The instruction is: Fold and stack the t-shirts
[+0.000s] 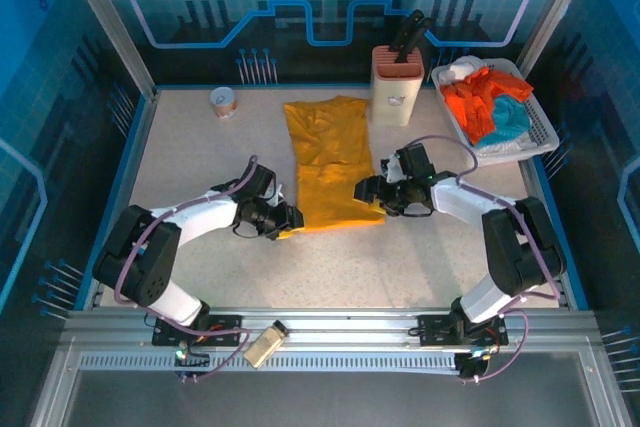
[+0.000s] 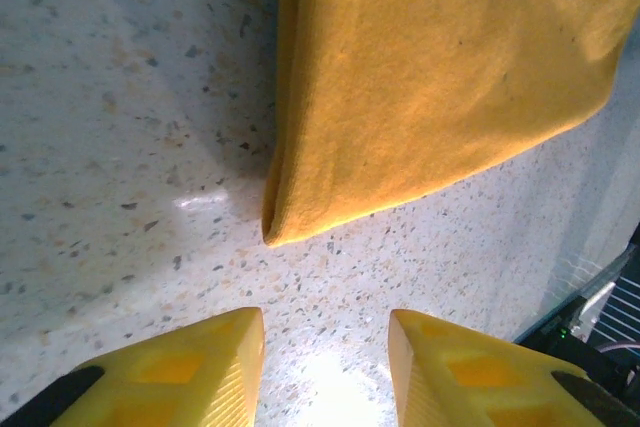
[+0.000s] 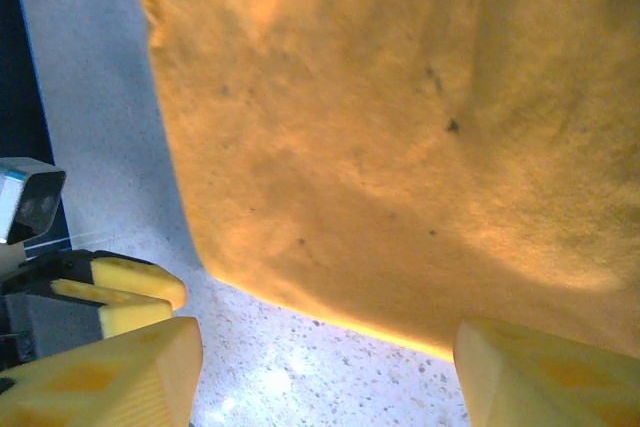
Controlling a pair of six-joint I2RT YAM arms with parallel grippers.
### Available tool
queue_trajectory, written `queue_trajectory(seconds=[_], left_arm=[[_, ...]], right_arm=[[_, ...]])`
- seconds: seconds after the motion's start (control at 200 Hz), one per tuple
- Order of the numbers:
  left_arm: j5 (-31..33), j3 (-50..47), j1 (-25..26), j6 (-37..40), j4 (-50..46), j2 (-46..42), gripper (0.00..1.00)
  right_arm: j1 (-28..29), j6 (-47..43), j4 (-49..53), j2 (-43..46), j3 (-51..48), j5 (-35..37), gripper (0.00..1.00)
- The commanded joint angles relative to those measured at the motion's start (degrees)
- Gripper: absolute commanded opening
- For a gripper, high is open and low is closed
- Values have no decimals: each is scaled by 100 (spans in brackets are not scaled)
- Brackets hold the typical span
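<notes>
Fingers of the left gripper (image 2: 325, 372) sit at the bottom of its wrist view, parted, with bare table (image 2: 120, 147) between them and nothing held. Just above the gap, the rounded corner of the yellow shirt (image 2: 440, 77) points down at them. In the right wrist view the right gripper (image 3: 330, 377) is spread wider and is likewise empty, and the shirt's lower edge crosses just above its fingertips.

From the top view, the yellow shirt (image 1: 328, 162) lies mid-frame as a long narrow strip. The left gripper (image 1: 283, 219) is at its lower-left corner. The right gripper (image 1: 368, 190) is at the right edge, a little higher up.

The step looks like taking the lower hem to fold it up the frame. To do it well, each gripper should slide one finger under the cloth and catch every layer. The right should drop to the true corner first. Both should then close together and travel evenly, so the fold stays square.

Close up, the left wrist view gives the corner as a doubled, rolled edge, so probably more than one layer, though the blur leaves this unsure. The top view gives the layout instead. At upper right, a basket (image 1: 540, 137) holds an orange shirt (image 1: 475, 102) and a teal shirt (image 1: 510, 117), with a knife block (image 1: 397, 87) beside it.
</notes>
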State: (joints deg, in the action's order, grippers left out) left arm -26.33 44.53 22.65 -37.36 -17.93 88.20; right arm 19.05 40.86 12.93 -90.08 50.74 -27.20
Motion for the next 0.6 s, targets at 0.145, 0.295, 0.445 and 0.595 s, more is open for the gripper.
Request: queue_trajectory(seconds=[0.145,0.295,0.445,0.595], left_arm=[[671,426,22,-54,-688,122,39],[630,601,218,-164,-481,429,39],[629,787,360,-258,-310,785,39],[629,949,404,-323,-213,1086,39]], right_arm=[[-128,-993,1955,5,678,1092,68],[-147,-1328,2341,-307,813,1624,67],[-147,-1404,2162,-619,750,1559,66],[-134,-1360,1941,-802,688,1371,64]])
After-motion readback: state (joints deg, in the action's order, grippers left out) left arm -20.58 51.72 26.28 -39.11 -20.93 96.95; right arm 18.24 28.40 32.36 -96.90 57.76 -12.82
